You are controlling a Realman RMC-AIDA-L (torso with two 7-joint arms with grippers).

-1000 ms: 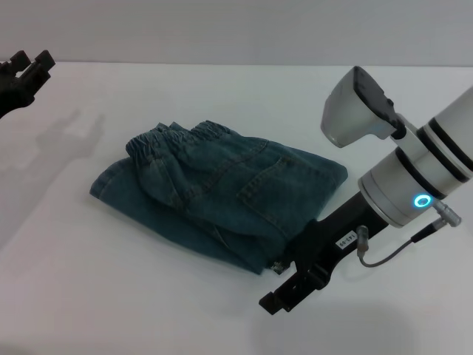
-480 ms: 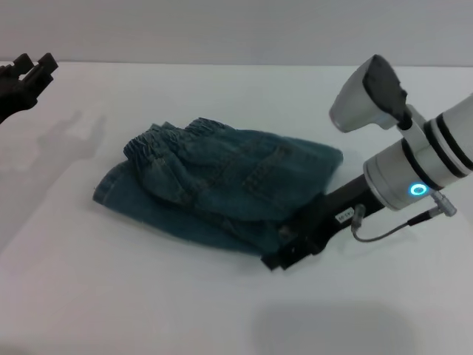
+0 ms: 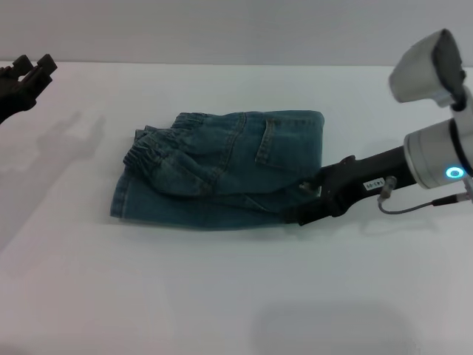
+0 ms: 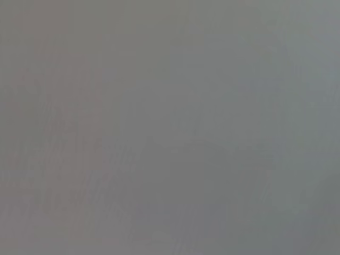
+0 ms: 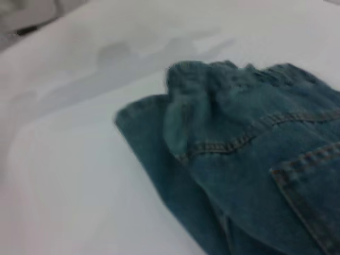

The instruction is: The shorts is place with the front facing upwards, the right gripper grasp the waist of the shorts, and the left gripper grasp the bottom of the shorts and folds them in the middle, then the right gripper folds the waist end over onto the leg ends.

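Note:
The blue-green denim shorts (image 3: pixel 222 166) lie folded on the white table (image 3: pixel 222 296). Their gathered waist (image 3: pixel 159 146) rests on top at the left end, above the straight leg ends (image 3: pixel 120 198). The right wrist view shows the same waist (image 5: pixel 212 77) over the hemmed layer (image 5: pixel 141 127). My right gripper (image 3: pixel 304 201), black with a white label, reaches in from the right, open at the folded right edge of the shorts. Far from the cloth, my left gripper (image 3: pixel 29 70) hangs open at the far left back. The left wrist view shows only plain grey.
The arms cast shadows (image 3: pixel 66 140) on the table to the left of the shorts. The table's back edge (image 3: pixel 222 64) meets a pale wall. A grey cable (image 3: pixel 414 207) loops under the right wrist.
My right arm has swung from pointing down-left to pointing left. The shorts have turned with it and now lie level across the table. The left gripper has stayed put.

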